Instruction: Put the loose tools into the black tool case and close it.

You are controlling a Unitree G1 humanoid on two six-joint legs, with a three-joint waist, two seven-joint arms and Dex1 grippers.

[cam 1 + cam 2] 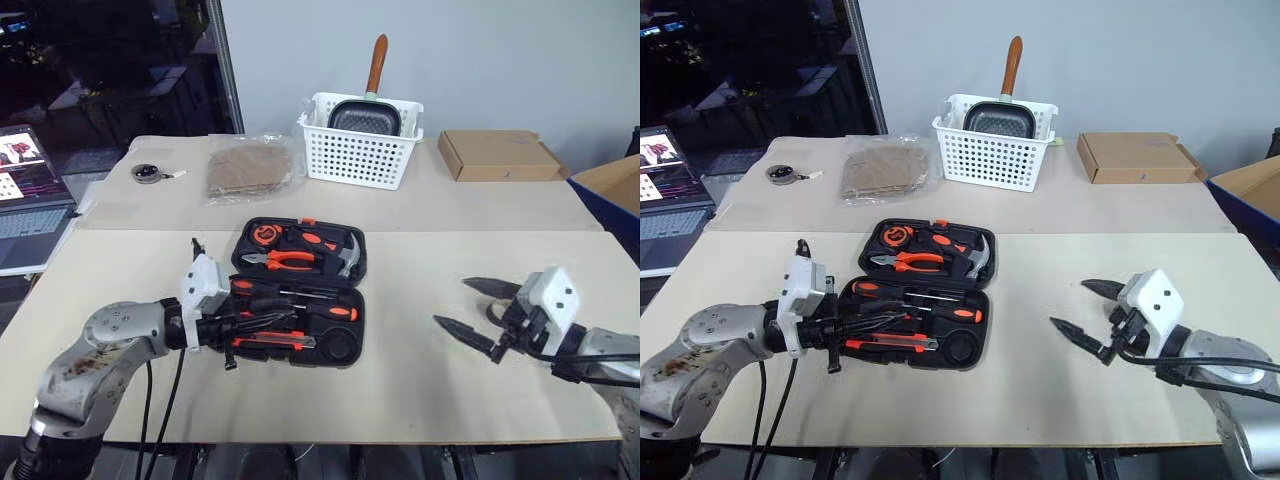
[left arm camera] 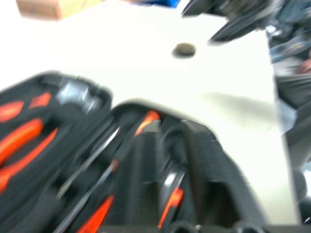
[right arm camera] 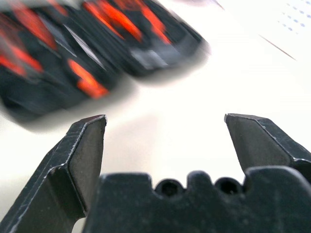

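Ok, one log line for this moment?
black tool case: open, tools inside | left gripper: over case's near half | right gripper: open, empty, beside case

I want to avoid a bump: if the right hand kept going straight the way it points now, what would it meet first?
Probably the open black tool case. The right hand, fingers spread and empty, points across bare table toward it; nothing else seems to lie between, though depth is hard to judge.
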